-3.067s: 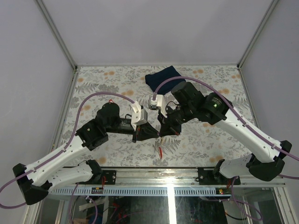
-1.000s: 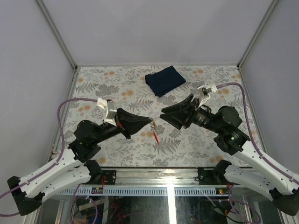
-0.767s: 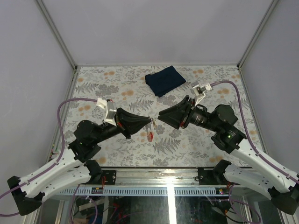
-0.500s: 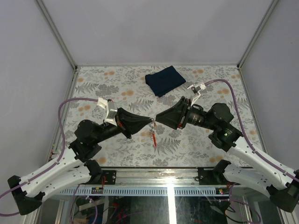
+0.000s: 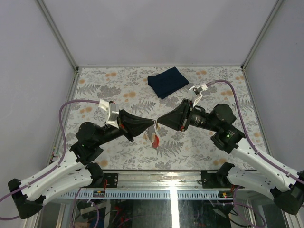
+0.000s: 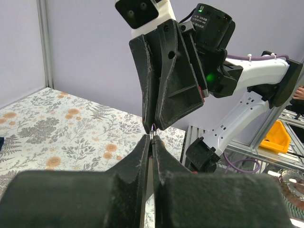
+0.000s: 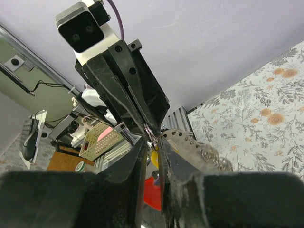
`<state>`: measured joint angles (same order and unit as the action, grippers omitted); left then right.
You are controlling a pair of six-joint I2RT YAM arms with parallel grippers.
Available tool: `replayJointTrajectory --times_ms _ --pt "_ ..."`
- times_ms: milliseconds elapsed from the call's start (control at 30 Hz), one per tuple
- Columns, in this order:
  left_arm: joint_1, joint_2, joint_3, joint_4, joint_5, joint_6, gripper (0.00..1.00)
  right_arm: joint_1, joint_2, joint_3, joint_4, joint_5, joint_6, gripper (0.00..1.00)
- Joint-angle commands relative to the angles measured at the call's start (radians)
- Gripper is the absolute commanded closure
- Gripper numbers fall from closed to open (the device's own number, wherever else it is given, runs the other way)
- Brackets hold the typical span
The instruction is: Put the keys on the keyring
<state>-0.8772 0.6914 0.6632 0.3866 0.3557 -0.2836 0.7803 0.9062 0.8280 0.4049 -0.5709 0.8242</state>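
My left gripper [image 5: 154,125] is held above the table, shut on the thin silvery keyring [image 6: 153,128]. The ring's red tag [image 5: 155,138] hangs below it. My right gripper [image 5: 158,120] points at the left one, tip to tip, with the ring's wire between the tips [image 7: 152,131]. Its jaws are almost closed. The yellow key head [image 7: 154,156] hangs beyond its tips, seen through the narrow gap, and it is not gripped. The red tag [image 7: 152,192] shows through the gap lower down. The green key is not in view.
A folded dark blue cloth [image 5: 167,81] lies at the back middle of the floral table [image 5: 109,85]. Grey walls close in the back and both sides. The rail with the arm bases [image 5: 171,183] runs along the near edge.
My right gripper has moved left towards the left gripper until the tips meet. The left gripper has moved up with the keyring. The red tag swings a little under it.
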Motion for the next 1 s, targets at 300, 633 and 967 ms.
replayJointTrajectory --times_ms 300,633,967 --pt "-0.006 -0.012 0.032 0.071 0.001 0.012 1.00 -0.005 -0.007 0.011 0.063 -0.024 0.013 0.99" --pt "-0.005 -0.009 0.037 0.063 0.000 0.021 1.00 -0.005 -0.023 0.033 -0.016 -0.008 -0.030 1.00" --pt "-0.005 -0.004 0.053 0.048 0.011 0.035 1.00 -0.005 -0.032 0.077 -0.165 0.016 -0.109 1.00"
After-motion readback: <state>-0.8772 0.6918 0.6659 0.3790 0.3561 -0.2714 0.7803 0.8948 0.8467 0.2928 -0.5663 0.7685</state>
